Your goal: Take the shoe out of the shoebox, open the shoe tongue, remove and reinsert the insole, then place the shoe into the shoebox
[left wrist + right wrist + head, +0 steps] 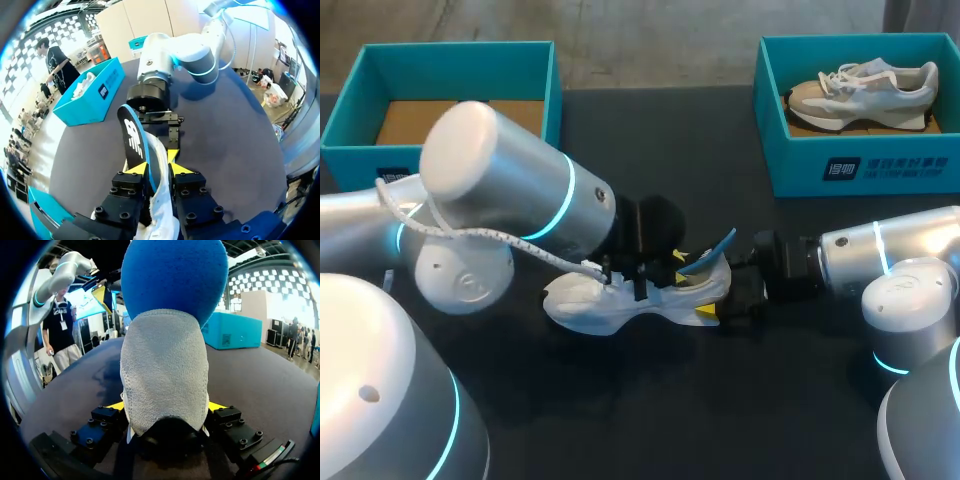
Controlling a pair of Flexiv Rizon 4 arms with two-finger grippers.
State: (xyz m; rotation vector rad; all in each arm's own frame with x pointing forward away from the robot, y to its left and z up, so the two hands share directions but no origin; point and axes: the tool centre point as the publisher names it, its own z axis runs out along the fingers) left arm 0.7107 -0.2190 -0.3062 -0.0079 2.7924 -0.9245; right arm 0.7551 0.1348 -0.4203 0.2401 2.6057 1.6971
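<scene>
1. The table (670, 420) is dark and flat. Both arms come in low over it, my left arm from the left and my right arm from the right.
2. The white shoe (610, 305) lies on its sole in the middle of the table, between the two arms. Its toe points to the left and its heel to the right.
3. The left gripper (155, 162) is at the top of the shoe. Its fingers are only a little way apart. They are on both sides of the insole (132, 137) and the white shoe edge next to it.
4. The insole is black on top and blue underneath. It stands up, half out of the shoe, and sticks out above the heel.
5. The right gripper (165, 407) is at the back of the shoe. Its fingers are spread wide and squeeze the grey heel from both sides.
6. At the far edge on the left is the left box (350, 155). It is teal and open, with brown card (415, 120) lying flat inside.
7. At the far edge on the right is the right box (900, 165), also teal and open. A second shoe (865, 90), tan and white, lies on its side in it.
</scene>
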